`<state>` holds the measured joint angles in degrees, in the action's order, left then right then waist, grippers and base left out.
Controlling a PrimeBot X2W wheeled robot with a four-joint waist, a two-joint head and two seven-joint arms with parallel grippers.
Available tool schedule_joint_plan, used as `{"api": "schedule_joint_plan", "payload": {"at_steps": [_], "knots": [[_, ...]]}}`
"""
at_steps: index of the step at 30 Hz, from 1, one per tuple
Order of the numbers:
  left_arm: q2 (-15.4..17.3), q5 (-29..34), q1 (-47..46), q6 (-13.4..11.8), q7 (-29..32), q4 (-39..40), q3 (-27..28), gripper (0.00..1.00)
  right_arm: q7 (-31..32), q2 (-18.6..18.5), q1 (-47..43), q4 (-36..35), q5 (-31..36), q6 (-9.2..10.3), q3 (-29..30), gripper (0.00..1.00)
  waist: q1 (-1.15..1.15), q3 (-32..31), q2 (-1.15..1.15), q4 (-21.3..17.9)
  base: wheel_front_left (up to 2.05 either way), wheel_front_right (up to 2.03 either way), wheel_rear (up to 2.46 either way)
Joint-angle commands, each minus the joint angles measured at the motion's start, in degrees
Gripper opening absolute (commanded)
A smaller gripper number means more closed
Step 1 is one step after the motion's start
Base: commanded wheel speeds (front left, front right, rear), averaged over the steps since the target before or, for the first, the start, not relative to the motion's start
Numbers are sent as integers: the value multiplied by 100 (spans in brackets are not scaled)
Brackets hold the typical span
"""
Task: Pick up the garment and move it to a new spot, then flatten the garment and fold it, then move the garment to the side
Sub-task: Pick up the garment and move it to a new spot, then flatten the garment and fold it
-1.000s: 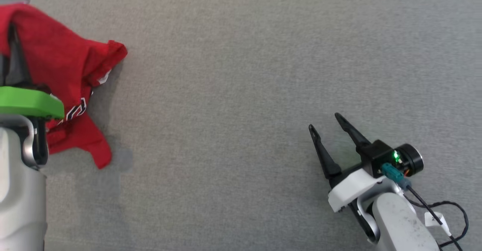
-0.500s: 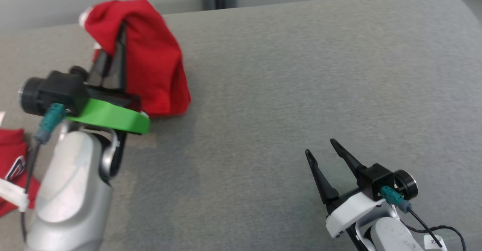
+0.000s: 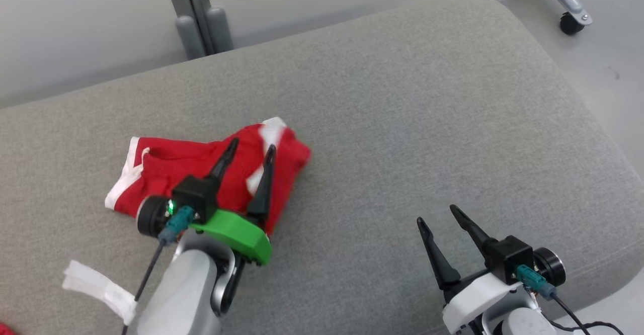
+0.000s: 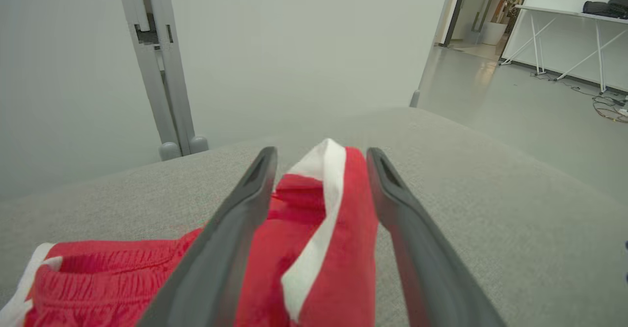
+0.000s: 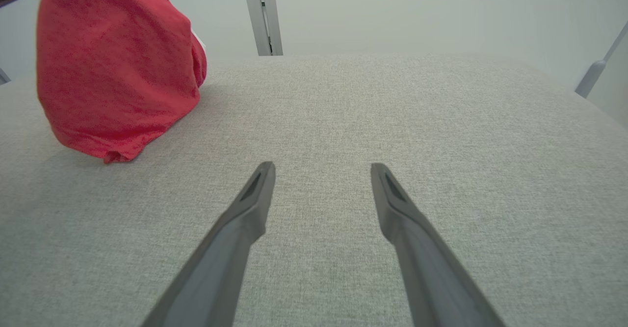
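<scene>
A wide grey fabric-covered surface (image 3: 402, 98) fills most of the head view. On its left half lies a crumpled red garment with narrow white edging (image 3: 166, 169); the left wrist view shows a gathered, elastic-looking hem on it (image 4: 98, 278).

The left gripper (image 3: 251, 147) is directly above this red garment, its two dark fingers spread wide apart. In the left wrist view the left gripper (image 4: 320, 152) straddles a raised fold of red cloth crossed by a white band. The fold sits loosely between the fingers and is not pinched. It cannot be told whether the fingers brush the cloth.

The right gripper (image 3: 435, 214) is at the lower right, well apart from the red garment. Its fingers are spread wide with nothing between them. In its own wrist view the right gripper (image 5: 322, 166) is over bare grey fabric, and the red garment (image 5: 113, 67) shows as a mound at the upper left.

The lettered jersey cannot be made out. A sliver of red cloth (image 3: 2, 331) at the bottom left corner of the head view is too small to identify.

A grey post (image 3: 198, 18) stands behind the surface, and a caster wheel (image 3: 571, 23) rests on the floor at the upper right.
</scene>
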<state>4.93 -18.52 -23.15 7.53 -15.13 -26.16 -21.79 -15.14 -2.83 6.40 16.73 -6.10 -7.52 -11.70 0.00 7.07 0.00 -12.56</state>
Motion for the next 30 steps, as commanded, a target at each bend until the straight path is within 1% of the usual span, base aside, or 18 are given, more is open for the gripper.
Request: {"api": "schedule_joint_plan", "payload": {"at_steps": [1, 4, 7, 10, 16, 20, 23, 30], "knots": [[-10, 62, 208, -12, -4, -50, 35, 100, -2, -17, -77, -13, -37, 6, 13, 100, 0, -134, 0, 11, 0, 0, 0], [-50, 128, 539, -22, -4, -170, 193, 100, -2, -17, -100, -39, -29, 6, 30, 100, 0, -210, 0, 136, 0, 0, 0], [-90, 204, 876, -175, -4, -233, 571, 100, -2, -20, -99, -21, 55, 6, 25, 100, 0, -318, 0, 268, 0, 0, 0], [-96, 354, 1178, -252, -4, -144, 916, 100, -2, -19, -129, -17, 61, 6, 62, 100, 0, -414, 0, 397, 0, 0, 0], [-104, 639, 1837, -303, -4, 380, 1768, 100, -2, -17, -229, -11, 54, 6, 81, 100, 0, -552, 0, 602, 0, 0, 0], [-147, 765, 2270, -252, -4, 699, 2203, 100, -2, -19, -248, 26, 11, 6, 86, 100, 0, -578, 0, 707, 0, 0, 0], [-167, 860, 2540, -194, -4, 747, 2358, 100, -2, -21, -272, 39, -10, 6, 69, 100, 0, -574, 0, 779, 0, 0, 0], [-195, 939, 2724, -98, -4, 799, 2404, 100, -2, -20, -228, 69, -31, 6, 49, 100, 0, -525, 0, 891, 0, 0, 0]]}}
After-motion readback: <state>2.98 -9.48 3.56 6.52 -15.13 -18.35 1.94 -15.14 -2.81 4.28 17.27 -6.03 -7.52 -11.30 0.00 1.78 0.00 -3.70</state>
